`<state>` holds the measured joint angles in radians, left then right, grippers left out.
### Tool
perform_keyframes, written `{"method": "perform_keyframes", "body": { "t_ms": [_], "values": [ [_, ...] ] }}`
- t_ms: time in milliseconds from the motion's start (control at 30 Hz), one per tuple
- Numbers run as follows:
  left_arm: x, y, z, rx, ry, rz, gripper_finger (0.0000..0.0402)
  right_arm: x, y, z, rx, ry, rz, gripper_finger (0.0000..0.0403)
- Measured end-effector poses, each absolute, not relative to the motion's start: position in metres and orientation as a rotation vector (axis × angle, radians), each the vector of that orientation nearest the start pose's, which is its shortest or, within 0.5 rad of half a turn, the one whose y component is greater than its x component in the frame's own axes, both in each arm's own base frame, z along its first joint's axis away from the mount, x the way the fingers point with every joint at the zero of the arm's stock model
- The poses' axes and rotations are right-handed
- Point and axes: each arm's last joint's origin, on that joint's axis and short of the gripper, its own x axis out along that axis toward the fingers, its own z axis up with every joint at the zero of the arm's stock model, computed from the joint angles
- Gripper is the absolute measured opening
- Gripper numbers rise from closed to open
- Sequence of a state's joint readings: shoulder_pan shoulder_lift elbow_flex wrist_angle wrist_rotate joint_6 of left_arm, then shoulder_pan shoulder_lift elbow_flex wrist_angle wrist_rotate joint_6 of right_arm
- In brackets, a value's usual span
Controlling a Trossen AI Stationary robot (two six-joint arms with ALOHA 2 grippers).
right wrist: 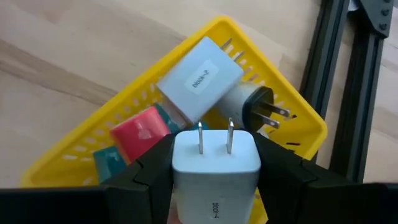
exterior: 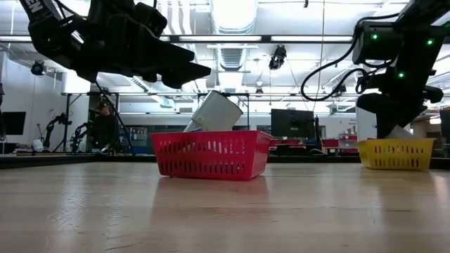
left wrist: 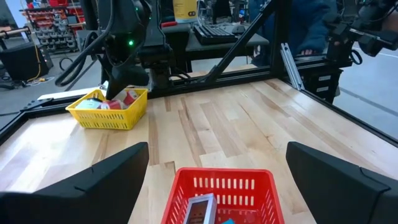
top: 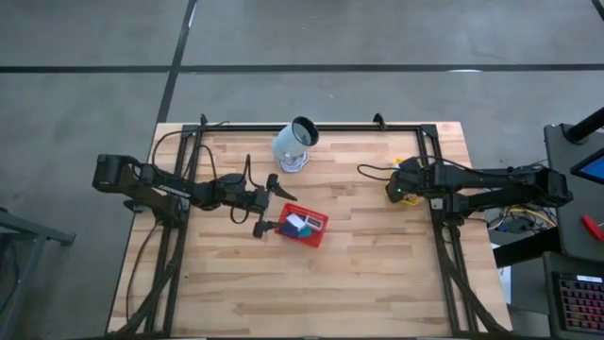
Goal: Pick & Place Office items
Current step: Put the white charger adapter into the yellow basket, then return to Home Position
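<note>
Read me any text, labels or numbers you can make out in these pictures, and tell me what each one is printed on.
White plug adapter held in the right gripper: a small dark print line on its face, which looks like "block-4".
Second white adapter lying in the yellow tray: a small printed label, which looks like "block-2".
Red tray, cup and table: no lettering visible.
Background monitors and shelves: nothing legible.
</note>
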<state>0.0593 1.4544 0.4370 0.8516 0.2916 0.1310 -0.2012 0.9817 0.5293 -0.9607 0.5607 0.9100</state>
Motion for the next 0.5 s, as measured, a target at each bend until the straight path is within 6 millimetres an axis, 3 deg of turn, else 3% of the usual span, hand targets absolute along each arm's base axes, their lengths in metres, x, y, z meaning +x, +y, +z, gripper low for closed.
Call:
{"method": "perform_keyframes", "body": {
  "t_ms": [67, 267, 500],
  "values": [
    [0.2633, 0.0073, 0.1731, 0.101, 0.148, -0.242, 0.0383, 0.1295, -0.0421, 0.1803, 0.461, 1.005, -1.192, 0.0181],
    [0.2633, 0.0073, 0.173, 0.101, 0.148, -0.243, 0.0383, 0.1326, -0.043, 0.1868, 0.461, 0.977, -1.194, 0.0281],
    [0.2633, 0.0073, 0.173, 0.101, 0.149, -0.243, 0.0383, 0.1329, -0.0435, 0.1889, 0.449, 0.969, -1.204, 0.0285]
  ]
}}
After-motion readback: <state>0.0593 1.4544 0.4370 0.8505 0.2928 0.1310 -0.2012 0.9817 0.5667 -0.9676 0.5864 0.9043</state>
